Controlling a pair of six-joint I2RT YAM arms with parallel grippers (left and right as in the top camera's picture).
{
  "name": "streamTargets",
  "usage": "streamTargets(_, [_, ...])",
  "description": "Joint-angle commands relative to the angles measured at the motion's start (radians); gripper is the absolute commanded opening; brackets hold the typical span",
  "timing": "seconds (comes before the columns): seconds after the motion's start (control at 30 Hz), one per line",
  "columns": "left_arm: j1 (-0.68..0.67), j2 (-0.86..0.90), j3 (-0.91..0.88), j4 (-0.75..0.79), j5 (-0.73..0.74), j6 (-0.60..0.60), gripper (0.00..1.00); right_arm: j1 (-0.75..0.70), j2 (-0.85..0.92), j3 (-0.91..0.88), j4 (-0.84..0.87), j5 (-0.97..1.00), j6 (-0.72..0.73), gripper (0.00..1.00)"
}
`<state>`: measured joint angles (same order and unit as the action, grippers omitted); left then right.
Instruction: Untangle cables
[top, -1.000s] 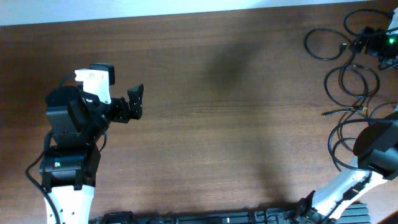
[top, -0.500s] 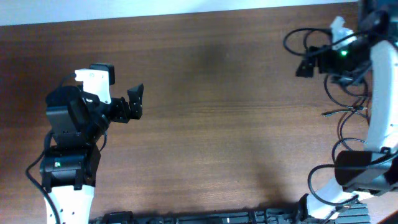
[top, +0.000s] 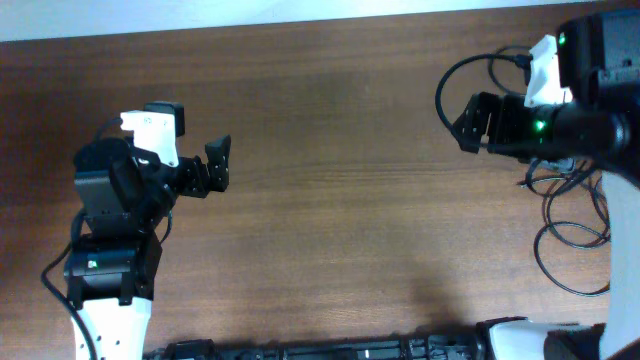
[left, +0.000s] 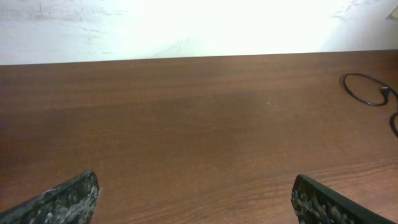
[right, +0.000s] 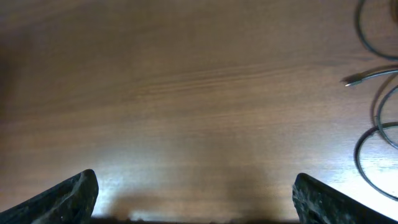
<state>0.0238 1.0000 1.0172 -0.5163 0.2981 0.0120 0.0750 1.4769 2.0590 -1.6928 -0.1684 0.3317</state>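
Observation:
The cables (top: 566, 232) are thin black cords lying in loops at the table's right side, partly hidden under my right arm. One loop (top: 452, 80) sticks out left of the arm. Loops and a metal-tipped plug end (right: 356, 81) show at the right edge of the right wrist view, and one loop (left: 364, 90) at the far right of the left wrist view. My right gripper (top: 470, 122) is open and empty above the table, just left of the cables. My left gripper (top: 220, 163) is open and empty at the far left, far from them.
The brown wooden table (top: 340, 200) fills the view, with a white wall edge (top: 250, 15) along the back. A black strip (top: 330, 350) runs along the front edge. The arm bases stand at front left (top: 105, 270) and front right.
My right arm has swung up and left over the cables, its gripper now past their left side. The arm's own wire has shifted left with it. The left arm has not moved.

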Motion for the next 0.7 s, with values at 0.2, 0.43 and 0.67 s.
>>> streamTargets(0.2, [0.003, 0.0, 0.002, 0.002, -0.004, 0.019, 0.99, 0.101, -0.438, -0.557, 0.33, 0.188, 0.197, 0.99])
streamTargets(0.43, [0.003, 0.0, 0.002, 0.001, -0.004, 0.019, 0.99, 0.097, -0.822, -1.195, 1.126, 0.264, -0.065, 0.99])
streamTargets(0.67, [0.003, 0.0, 0.002, 0.001, -0.004, 0.019, 0.99, 0.075, -0.987, -1.7, 1.804, 0.26, -0.093, 0.98])
